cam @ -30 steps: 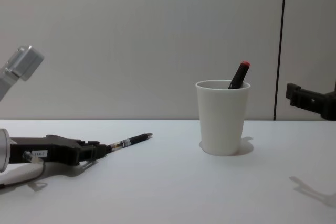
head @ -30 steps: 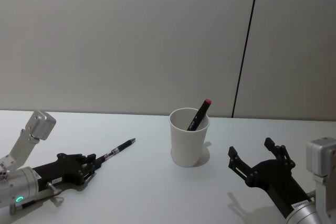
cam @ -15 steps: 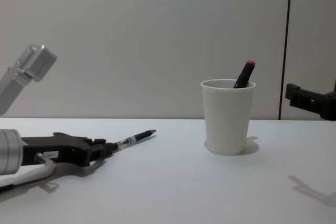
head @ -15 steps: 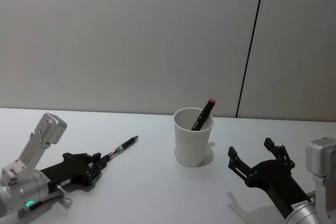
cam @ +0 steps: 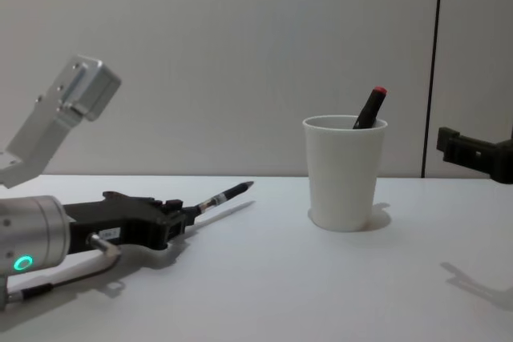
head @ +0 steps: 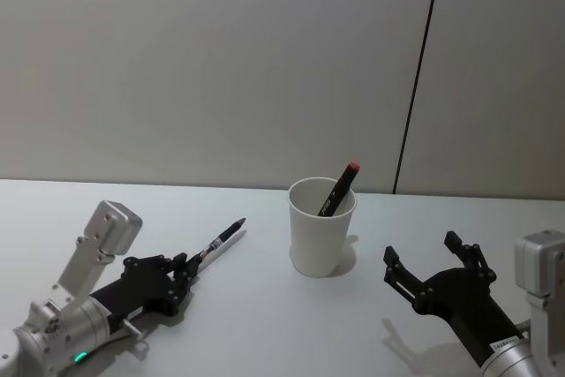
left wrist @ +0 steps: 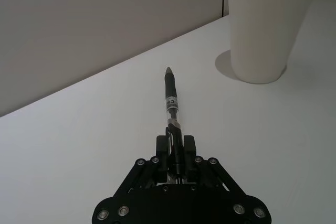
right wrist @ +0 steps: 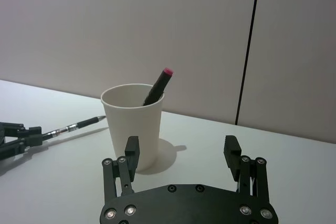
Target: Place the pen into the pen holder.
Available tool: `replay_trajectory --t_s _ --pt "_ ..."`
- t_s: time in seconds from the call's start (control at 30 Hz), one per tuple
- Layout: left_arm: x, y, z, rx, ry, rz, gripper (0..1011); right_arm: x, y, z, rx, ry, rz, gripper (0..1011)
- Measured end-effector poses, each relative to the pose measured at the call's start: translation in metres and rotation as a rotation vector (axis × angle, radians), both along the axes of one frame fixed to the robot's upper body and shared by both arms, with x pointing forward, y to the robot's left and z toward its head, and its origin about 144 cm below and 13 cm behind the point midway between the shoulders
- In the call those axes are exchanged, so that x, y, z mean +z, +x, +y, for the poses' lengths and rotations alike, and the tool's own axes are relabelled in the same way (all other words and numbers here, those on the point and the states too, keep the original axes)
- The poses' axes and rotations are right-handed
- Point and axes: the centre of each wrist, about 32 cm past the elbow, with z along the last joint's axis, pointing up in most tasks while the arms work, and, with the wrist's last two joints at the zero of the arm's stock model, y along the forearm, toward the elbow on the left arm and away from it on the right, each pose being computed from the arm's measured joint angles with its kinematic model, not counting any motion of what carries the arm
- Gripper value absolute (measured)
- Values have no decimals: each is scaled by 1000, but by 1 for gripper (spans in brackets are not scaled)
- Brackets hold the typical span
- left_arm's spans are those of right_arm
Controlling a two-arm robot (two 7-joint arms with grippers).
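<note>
On the white table (head: pixel 265 324) before you, the left gripper (head: pixel 181 268) sits near, on the left, closed on the back end of the pen (head: pixel 222 237). The pen points toward the back wall, left of the pen holder (head: pixel 320 240). The right gripper (head: pixel 430 258) hangs near on the right, fingers spread, holding nothing. Farther, in the middle, the pen holder stands upright with a red-capped marker (head: pixel 341 184) leaning inside. I judge the grasp done; carrying and dropping remain. The marker's lower part is hidden, and it is unclear whether the pen touches the table.
</note>
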Motion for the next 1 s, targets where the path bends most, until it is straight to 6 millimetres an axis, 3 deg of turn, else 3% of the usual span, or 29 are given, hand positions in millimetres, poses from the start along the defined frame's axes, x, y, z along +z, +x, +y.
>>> replay_trajectory --t_s 1.0 --pt "29 -65 -56 202 -41 -258 186 0 0 0 0 0 0 1001"
